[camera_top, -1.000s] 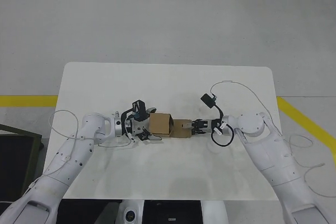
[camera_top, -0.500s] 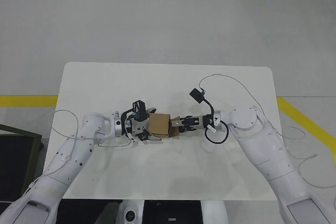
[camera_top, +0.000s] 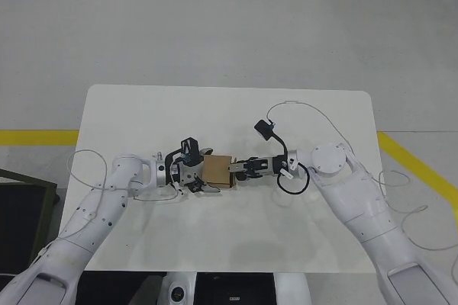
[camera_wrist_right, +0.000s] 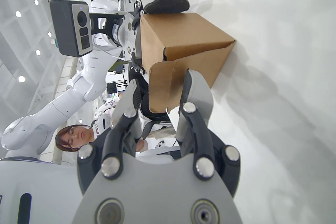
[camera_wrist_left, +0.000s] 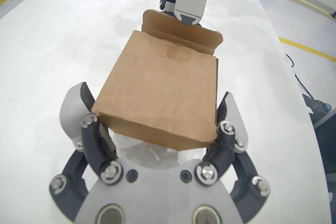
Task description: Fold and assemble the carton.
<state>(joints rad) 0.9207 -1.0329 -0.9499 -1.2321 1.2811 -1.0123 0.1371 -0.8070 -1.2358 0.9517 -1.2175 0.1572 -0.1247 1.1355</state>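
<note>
Okay, the carton is the reference. It is held up with the white table under it, and bare tabletop shows on every side of the carton.

The left gripper is at the carton's end away from the flap. Its fingers are spread wide and pressed on two opposite walls, so it has the carton clamped. This probably braces the body so it won't slide or cave in while the other end gets worked.

The right gripper is at the carton's opposite, open end. Its fingers stand apart with the end flap between them, and they are not squeezed onto it as far as I can see. My guess is it's nudging the flap toward the carton's opening. The flap stands partly folded and is not tucked yet.

- **Top view:** adds the layout, with the two arms in line, one on each side of the carton.
- **Left wrist view:** adds the hold on both walls, plus one right fingertip touching the flap's free edge.
- **Right wrist view:** adds the gaping seam at the carton's corner beside the flap, and a left finger lying flat on the carton's wall.
</note>
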